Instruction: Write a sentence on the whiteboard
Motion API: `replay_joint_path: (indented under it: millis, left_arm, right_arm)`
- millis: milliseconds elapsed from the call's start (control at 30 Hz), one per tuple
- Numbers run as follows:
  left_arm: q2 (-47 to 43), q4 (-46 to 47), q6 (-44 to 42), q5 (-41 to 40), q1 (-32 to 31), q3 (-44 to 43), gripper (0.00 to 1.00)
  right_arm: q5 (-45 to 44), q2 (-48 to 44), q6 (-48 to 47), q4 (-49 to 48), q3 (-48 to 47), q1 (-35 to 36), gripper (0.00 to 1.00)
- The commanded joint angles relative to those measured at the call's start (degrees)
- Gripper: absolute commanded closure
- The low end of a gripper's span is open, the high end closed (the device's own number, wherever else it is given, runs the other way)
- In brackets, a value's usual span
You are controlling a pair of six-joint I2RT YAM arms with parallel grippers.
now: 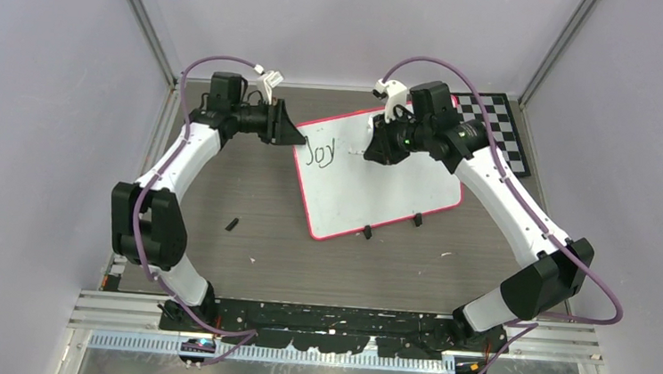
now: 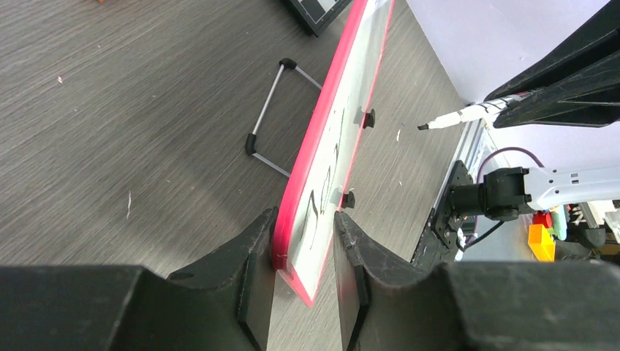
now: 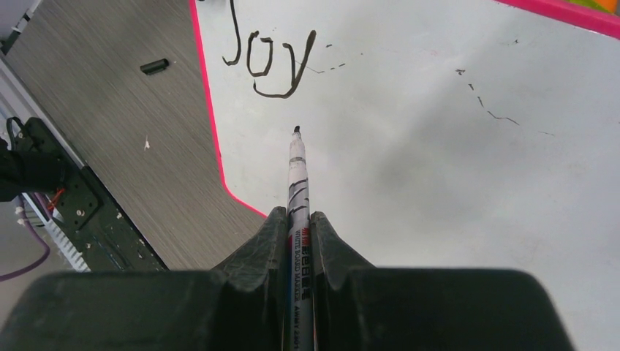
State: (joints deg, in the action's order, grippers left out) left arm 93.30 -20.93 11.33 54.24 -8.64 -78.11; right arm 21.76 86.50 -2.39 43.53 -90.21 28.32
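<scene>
The whiteboard (image 1: 381,191) with its pink-red rim lies at the table's middle. The word "Joy" (image 1: 320,150) is written in dark marker near its left corner. My left gripper (image 1: 294,135) is part open around that corner; in the left wrist view (image 2: 305,219) the rim (image 2: 322,139) sits between the jaws. My right gripper (image 1: 371,150) is shut on a whiteboard marker (image 3: 298,183). The marker's tip (image 3: 297,130) points at the board just right of "Joy" (image 3: 270,62); I cannot tell whether it touches. The marker also shows in the left wrist view (image 2: 468,115).
A black-and-white checkerboard (image 1: 493,128) lies behind the board at the right. Two black clips (image 1: 366,232) sit on the board's near edge. A small black piece (image 1: 232,224) lies on the table to the left. A wire stand (image 2: 274,110) sticks out behind the board.
</scene>
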Motion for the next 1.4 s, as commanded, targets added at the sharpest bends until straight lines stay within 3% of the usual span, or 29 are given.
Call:
replay_joint_path:
  millis: [0, 267, 767, 1033, 1367]
  left_arm:
    - [0.48, 0.02, -1.0, 1.58, -0.75, -2.4, 0.65]
    - [0.92, 0.09, -1.14, 0.85, -1.29, -2.04, 0.7]
    - [1.06, 0.28, -1.27, -0.1, -1.38, -1.45, 1.0]
    - [0.6, 0.32, -1.49, -0.1, -1.39, -1.2, 1.0]
    - [0.41, 0.43, -1.63, -0.41, -1.38, -1.13, 1.0]
  right_arm:
    - [-0.08, -0.85, 2.22, -5.12, 0.8, -0.1, 1.0]
    - [-3.85, 1.69, 4.35, -6.23, -0.93, 0.27, 1.0]
    - [-8.83, 5.46, 3.31, -6.83, -3.94, 3.3, 1.0]
    - [-13.63, 5.93, 2.74, -6.25, -4.27, 3.18, 1.0]
    - [-12.28, 6.69, 2.73, -5.04, -3.62, 3.29, 1.0]
